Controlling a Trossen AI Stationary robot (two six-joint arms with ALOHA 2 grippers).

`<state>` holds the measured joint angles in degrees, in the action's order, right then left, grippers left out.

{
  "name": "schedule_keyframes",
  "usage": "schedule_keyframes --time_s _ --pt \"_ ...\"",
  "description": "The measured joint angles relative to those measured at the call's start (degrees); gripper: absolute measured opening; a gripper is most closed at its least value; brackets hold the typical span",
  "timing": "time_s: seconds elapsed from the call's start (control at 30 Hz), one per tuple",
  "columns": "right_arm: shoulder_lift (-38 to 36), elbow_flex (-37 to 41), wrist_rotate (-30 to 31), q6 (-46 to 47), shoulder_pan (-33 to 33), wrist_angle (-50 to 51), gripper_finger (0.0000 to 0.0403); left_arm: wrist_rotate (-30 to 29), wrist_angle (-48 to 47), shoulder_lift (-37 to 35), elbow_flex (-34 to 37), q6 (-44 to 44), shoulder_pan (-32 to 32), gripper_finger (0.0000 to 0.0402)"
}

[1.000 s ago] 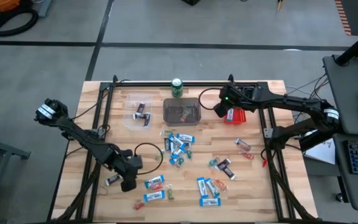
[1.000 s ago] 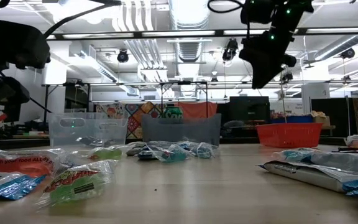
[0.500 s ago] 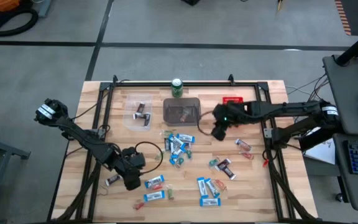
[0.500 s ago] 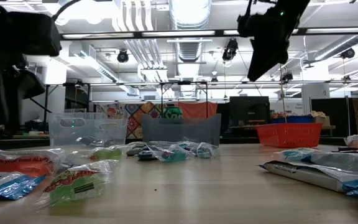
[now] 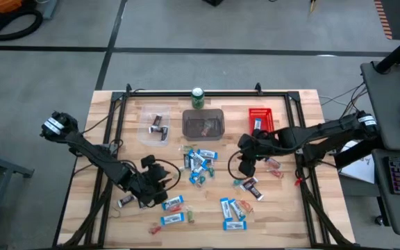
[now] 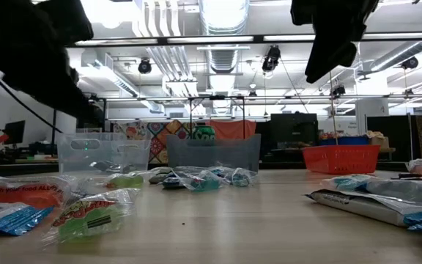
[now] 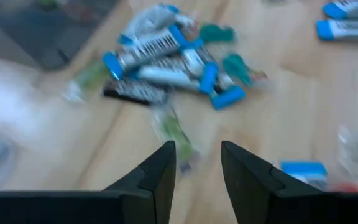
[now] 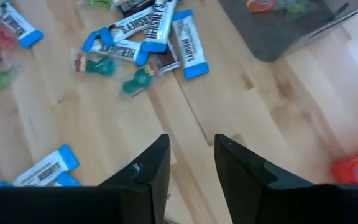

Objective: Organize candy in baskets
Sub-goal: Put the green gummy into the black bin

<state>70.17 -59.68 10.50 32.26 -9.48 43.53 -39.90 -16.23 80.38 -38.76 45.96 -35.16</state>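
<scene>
Candy lies loose on the wooden table: a pile of blue-and-white bars (image 5: 198,163) at the middle, which also shows in the left wrist view (image 7: 166,56) and the right wrist view (image 8: 148,37), and more pieces near the front (image 5: 231,212). Along the far side stand the clear basket (image 5: 155,128) with dark bars, the grey basket (image 5: 203,125) with small pieces, and the red basket (image 5: 260,119) with a blue-and-white piece. My left gripper (image 5: 164,189) (image 7: 197,149) is open and empty, left of the pile. My right gripper (image 5: 244,165) (image 8: 191,146) is open and empty, above the table right of the pile.
A green drink can (image 5: 198,97) stands at the far edge behind the grey basket. A black cable loop (image 5: 164,170) lies by my left gripper. Red and green wrapped pieces (image 5: 172,208) lie near the front left. Black frame rails (image 5: 117,139) run along the table's sides.
My right gripper has left the red basket at the far right and gone toward the near edge and the left, to just right of the middle pile. My left gripper has shifted a little toward the right edge and turned toward the pile.
</scene>
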Motion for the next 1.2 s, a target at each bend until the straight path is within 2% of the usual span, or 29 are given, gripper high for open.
schedule_keyframes --time_s 0.13,0.3,0.5,0.63,0.83,1.07,1.2 --pt "0.1 0.0 1.0 0.8 -0.9 -0.2 0.0135 -4.2 6.1 5.2 0.0 -1.9 0.2 0.0132" --pt "0.1 0.1 2.2 0.8 -1.0 -0.3 0.0146 -4.7 11.3 12.0 0.0 -0.2 0.5 0.0149" --pt "0.1 0.7 3.1 0.7 -1.0 -0.7 0.0153 -7.3 12.2 17.2 0.0 6.7 0.6 0.0151" --pt "0.1 1.0 3.1 0.8 -1.0 -0.7 0.0151 -7.5 13.2 19.6 0.0 7.7 0.8 0.0148" --pt "0.1 1.3 3.1 0.8 -1.0 -0.8 0.0153 -7.1 13.4 21.4 0.0 8.8 0.8 0.0109" --pt "0.1 2.4 4.2 -1.0 -1.1 -3.7 0.0146 -6.5 12.8 20.9 0.0 8.6 0.8 0.0011" --pt "0.4 3.8 4.6 -6.1 -1.3 -9.7 0.0141 -5.2 11.1 18.2 0.0 6.5 0.7 0.0009"
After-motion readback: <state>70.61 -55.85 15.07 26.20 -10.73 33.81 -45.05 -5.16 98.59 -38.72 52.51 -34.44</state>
